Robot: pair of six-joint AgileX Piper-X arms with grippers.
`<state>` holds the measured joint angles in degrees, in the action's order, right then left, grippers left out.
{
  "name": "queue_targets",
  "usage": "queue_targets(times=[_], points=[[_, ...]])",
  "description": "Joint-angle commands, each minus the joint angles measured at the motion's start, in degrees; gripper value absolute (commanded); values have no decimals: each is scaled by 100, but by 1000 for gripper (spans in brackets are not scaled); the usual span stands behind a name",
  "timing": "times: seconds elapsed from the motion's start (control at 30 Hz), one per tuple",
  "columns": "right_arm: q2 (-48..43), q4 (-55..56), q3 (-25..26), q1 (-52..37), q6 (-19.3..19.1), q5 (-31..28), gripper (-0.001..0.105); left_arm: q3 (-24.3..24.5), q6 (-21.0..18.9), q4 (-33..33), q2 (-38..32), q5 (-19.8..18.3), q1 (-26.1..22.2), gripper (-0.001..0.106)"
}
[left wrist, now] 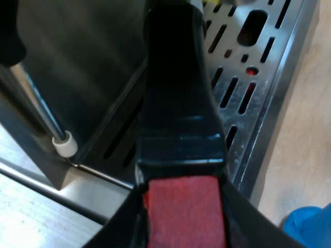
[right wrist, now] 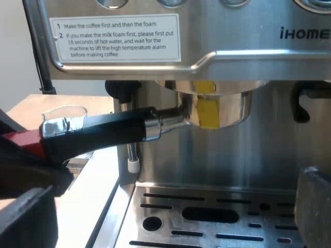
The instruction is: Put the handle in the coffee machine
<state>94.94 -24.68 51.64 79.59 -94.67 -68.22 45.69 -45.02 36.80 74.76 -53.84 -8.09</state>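
The metal holder (right wrist: 217, 106) sits up in the espresso machine (right wrist: 248, 46) under its front, a yellow mark on its basket. Its dark handle (right wrist: 103, 132) sticks out sideways and ends in red (right wrist: 23, 142). My left gripper (left wrist: 183, 217) is shut on that red end (left wrist: 183, 206), one black finger on each side, with the handle (left wrist: 176, 93) running away over the slotted drip tray (left wrist: 258, 67). My right gripper (right wrist: 170, 217) hangs open above the drip tray (right wrist: 217, 217), facing the machine, with nothing between its fingers.
A steam wand with a white tip (right wrist: 133, 165) hangs close beside the handle, also visible near the tray's edge (left wrist: 64, 144). A measuring glass (right wrist: 64, 113) stands behind the handle. A blue tamper (left wrist: 307, 227) lies on the wooden table beside the tray.
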Motion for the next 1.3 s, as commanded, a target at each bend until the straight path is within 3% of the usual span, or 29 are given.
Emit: queue_targets(times=[0.03, 0.47, 0.57, 0.9, 1.0, 1.13, 1.3], points=[[-49, -82, 22, 6, -48, 29, 94, 119, -73, -76, -21, -408, 19, 1], [-49, -82, 22, 6, -48, 29, 94, 134, -85, 129, -72, -408, 7, 1], [-49, -82, 22, 6, -48, 29, 94, 134, 154, 245, -207, -469, 7, 1], [-49, -82, 22, 6, -48, 29, 94, 134, 159, 184, -315, -616, 7, 1], [-49, -82, 22, 6, -48, 29, 94, 134, 64, -94, -315, -616, 7, 1], [-49, -82, 22, 6, -48, 29, 94, 134, -484, -530, -315, -616, 7, 1], [-49, -82, 22, 6, -48, 29, 94, 134, -623, -490, -315, -778, 7, 1]])
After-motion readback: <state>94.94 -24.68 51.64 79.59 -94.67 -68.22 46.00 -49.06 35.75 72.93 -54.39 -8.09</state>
